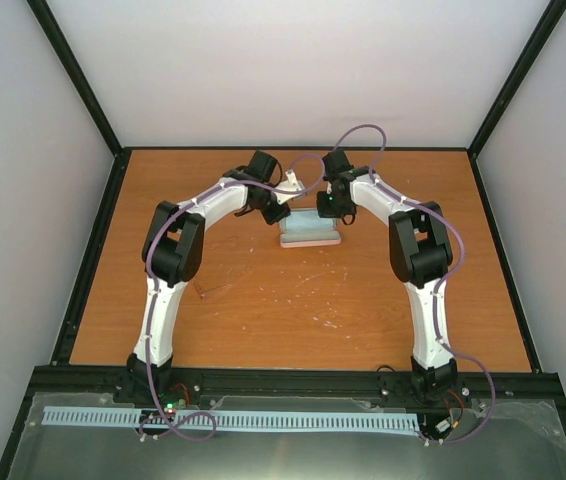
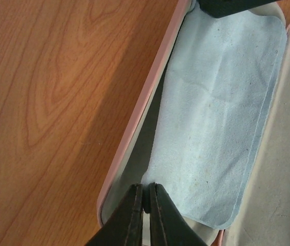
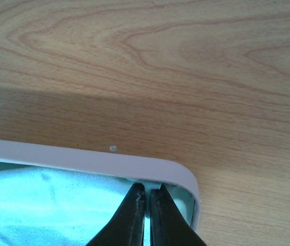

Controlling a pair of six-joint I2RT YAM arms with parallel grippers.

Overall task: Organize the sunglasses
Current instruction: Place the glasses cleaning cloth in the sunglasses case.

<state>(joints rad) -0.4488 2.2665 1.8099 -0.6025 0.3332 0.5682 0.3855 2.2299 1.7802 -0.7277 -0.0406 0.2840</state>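
Observation:
The pink case (image 1: 311, 241) lies open at the table's far middle, with the light blue cloth (image 1: 308, 226) spread inside it. The sunglasses do not show in any view. My left gripper (image 1: 281, 208) is at the case's left end. In the left wrist view it (image 2: 146, 197) is shut on a corner of the cloth (image 2: 216, 113), just inside the pink rim (image 2: 145, 102). My right gripper (image 1: 335, 208) is at the case's right end. In the right wrist view it (image 3: 148, 197) is shut on a cloth corner (image 3: 42, 200), inside the rim's rounded corner (image 3: 83, 158).
The case's pale lid lining (image 2: 283, 169) lies beside the cloth. The wooden tabletop (image 1: 293, 310) is bounded by a black frame (image 1: 93, 250) and grey walls. The right gripper's dark body (image 2: 227, 6) shows at the top of the left wrist view.

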